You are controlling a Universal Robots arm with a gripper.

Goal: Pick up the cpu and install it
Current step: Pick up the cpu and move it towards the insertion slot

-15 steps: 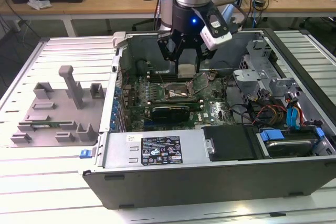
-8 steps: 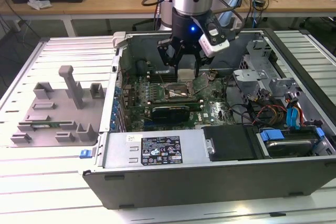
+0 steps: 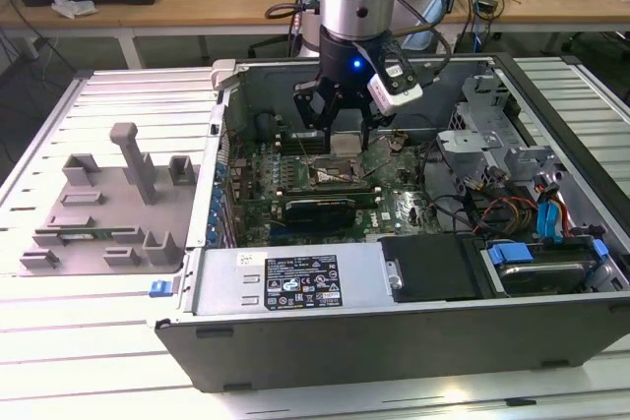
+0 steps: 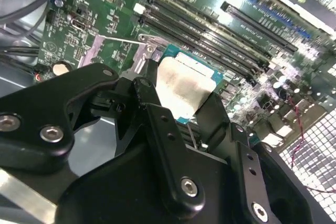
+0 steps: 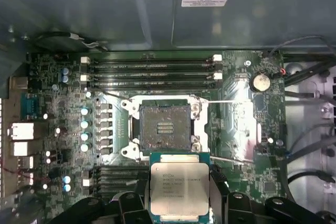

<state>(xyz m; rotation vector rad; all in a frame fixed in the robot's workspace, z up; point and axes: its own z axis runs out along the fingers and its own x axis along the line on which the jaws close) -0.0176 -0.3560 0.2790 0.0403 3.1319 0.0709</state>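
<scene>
Your gripper (image 3: 340, 140) hangs inside the open computer case (image 3: 295, 341), clamped on the cpu (image 5: 179, 187).

Reading the exterior view from its left:
- A grey parts fixture (image 3: 108, 204) sits on the slatted table (image 3: 59, 361), well apart from the work.
- Next comes the case wall, then the motherboard (image 3: 404, 209), with the socket (image 3: 340, 172) just below the gripper.
- Cables (image 3: 492, 211) and a drive cage (image 3: 492, 135) lie on that view's right, clear of the arm.

You appear to be lining the chip up over the socket. In the first wrist view the cpu sits just beside the bare socket (image 5: 164, 126), not centred on it. Bring its edges square with the socket frame and hold it level. Check that the chip's corner mark and notches agree with the socket. The exposed contacts look fragile, so a tilted or sliding touch could bend them. Move slowly, with no sideways drift.

As for the grip, the black fingers (image 4: 157, 124) are closed only to the chip's width. They pinch it by two opposite edges, with the silver top facing the wrist. In the second wrist view the cpu (image 4: 184, 87) sits between them, apart from the board beneath.
</scene>
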